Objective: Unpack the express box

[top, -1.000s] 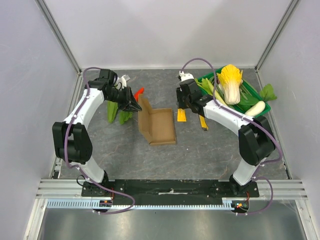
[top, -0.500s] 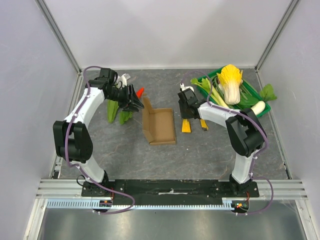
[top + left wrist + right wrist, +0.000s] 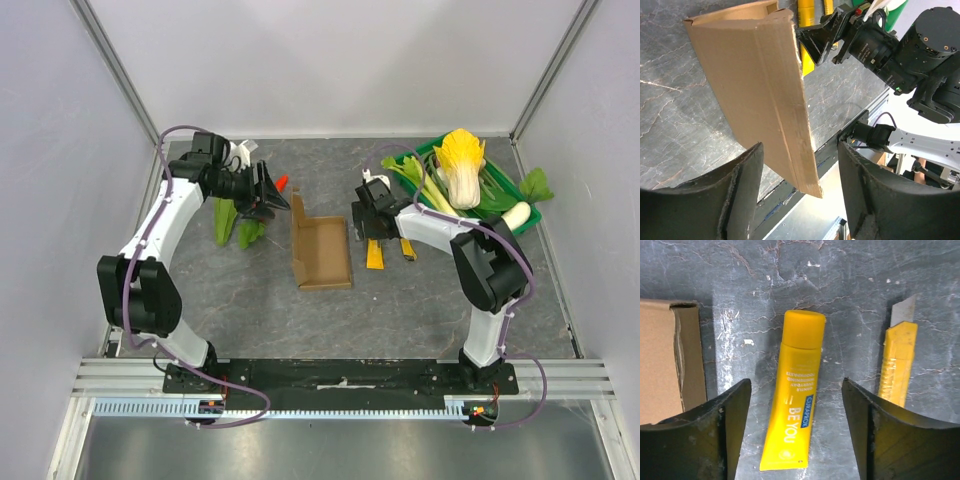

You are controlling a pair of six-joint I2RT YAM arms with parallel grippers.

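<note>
The express box (image 3: 326,258), flat brown cardboard, lies in the middle of the table with its lid flap (image 3: 298,222) standing up on its left side. My left gripper (image 3: 278,202) is open beside that flap. In the left wrist view the flap's corner (image 3: 805,170) hangs between the two spread fingers, touching neither. My right gripper (image 3: 366,226) is open just right of the box. A yellow tube (image 3: 792,420) lies flat on the table between its fingers, and the box's edge (image 3: 670,365) shows at the left.
A yellow utility knife (image 3: 407,248) lies right of the tube (image 3: 374,253). A green crate (image 3: 527,213) at the back right holds a cabbage (image 3: 462,165) and other vegetables. Leafy greens (image 3: 234,226) and a small red item (image 3: 282,182) lie behind my left arm.
Both grippers have opened. The left one let go of the lid flap, which now stands more upright. The right one set the yellow tube down nearer the front and released it.
</note>
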